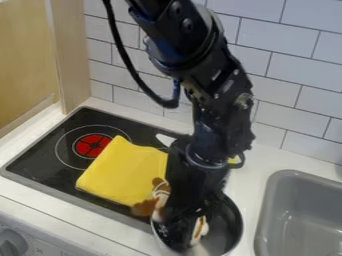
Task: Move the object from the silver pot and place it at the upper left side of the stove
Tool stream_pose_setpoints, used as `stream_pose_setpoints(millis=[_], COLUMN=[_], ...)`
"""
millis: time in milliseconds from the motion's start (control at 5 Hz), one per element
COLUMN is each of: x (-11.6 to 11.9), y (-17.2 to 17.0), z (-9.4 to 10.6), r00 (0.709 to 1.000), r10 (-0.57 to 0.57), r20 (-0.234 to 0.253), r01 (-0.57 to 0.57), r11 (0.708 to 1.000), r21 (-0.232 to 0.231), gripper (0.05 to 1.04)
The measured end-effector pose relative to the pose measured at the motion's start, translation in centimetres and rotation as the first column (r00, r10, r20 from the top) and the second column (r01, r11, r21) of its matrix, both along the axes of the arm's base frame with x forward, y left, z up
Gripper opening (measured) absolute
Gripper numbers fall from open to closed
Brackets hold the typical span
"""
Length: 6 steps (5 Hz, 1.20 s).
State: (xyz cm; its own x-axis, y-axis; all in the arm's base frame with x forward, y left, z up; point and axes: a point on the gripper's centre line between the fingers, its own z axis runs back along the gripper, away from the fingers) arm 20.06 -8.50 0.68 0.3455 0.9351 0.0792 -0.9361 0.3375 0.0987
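Brown-and-white soft toy (pixel 161 193): partly inside the pot (pixel 232 223), partly past its left rim, beside the yellow cloth (pixel 123 172). Gripper (pixel 188 228) points down into the pot, probably to grasp from above; cannot tell whether spread, pressed together or pinching. Cloth lies mid-stove (pixel 40 158), so upper-left placement likely means carrying the toy over it.

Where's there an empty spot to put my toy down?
The stove looks bare around its red burner, left of the yellow cloth. So does the white counter between the sink and tiled wall. It's crowded at the pot: the arm is there.
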Motion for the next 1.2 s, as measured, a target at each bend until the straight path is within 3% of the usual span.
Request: stream_pose_setpoints(millis=[200, 400, 600, 1000, 1200], x=[0.1, 0.6, 1.4, 4.0, 5.6], y=[0.2, 0.7, 1.2, 5.7, 7.9], z=[0.8, 2.4, 3.5, 6.2, 6.9], r00=[1.000, 0.998, 0.998, 0.971, 0.950], r10=[-0.007, -0.015, 0.002, 0.172, 0.246], r20=[0.021, 0.062, 0.069, 0.168, 0.193], r01=[0.007, 0.014, -0.006, -0.182, -0.254], r11=[1.000, 1.000, 0.998, 0.982, 0.967], r21=[0.003, 0.027, 0.065, 0.045, 0.020], gripper=[0.548, 0.548, 0.548, 0.548, 0.548])
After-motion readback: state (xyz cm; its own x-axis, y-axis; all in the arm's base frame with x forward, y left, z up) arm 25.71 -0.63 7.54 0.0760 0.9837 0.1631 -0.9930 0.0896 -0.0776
